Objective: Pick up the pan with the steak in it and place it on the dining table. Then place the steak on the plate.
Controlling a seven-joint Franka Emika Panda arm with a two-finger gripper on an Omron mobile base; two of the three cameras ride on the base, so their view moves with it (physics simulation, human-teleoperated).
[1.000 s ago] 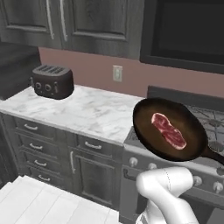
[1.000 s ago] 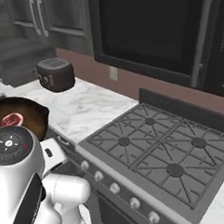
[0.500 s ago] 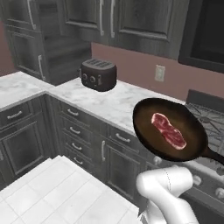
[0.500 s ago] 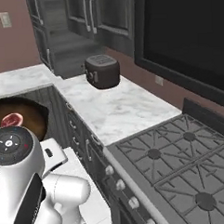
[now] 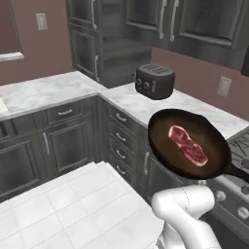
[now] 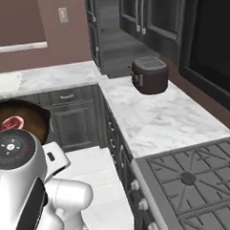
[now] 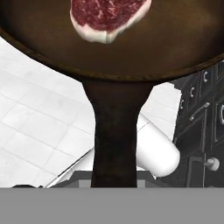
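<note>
In the hand view the black handle of the pan [image 7: 116,135] runs from the bottom centre of the frame up to the bowl, so the gripper is judged to be closed on the handle, though its tips are hidden. The pan is carried level in the air, at the right of the left base view, above the white tiled floor [image 5: 73,204]. The steak [image 5: 187,145] lies in it, its long axis running from upper left to lower right. The carrying step is judged to be in hand; the dining table must be reached next. Behind, a toaster [image 5: 154,81] stands on the counter [image 5: 141,104]
</note>
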